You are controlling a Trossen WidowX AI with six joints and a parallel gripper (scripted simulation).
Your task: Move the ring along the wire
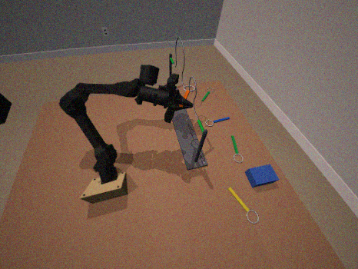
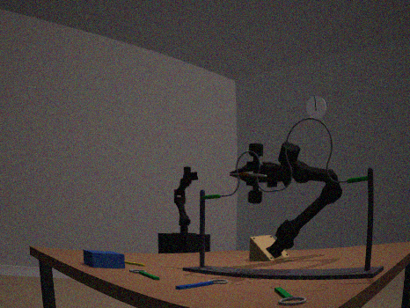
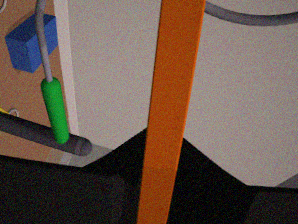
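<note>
With its tips at the top view's one o'clock, my pincer (image 1: 190, 105) (image 2: 233, 173) grips the orange handle (image 1: 187, 94) (image 2: 245, 174) (image 3: 172, 100).
</note>
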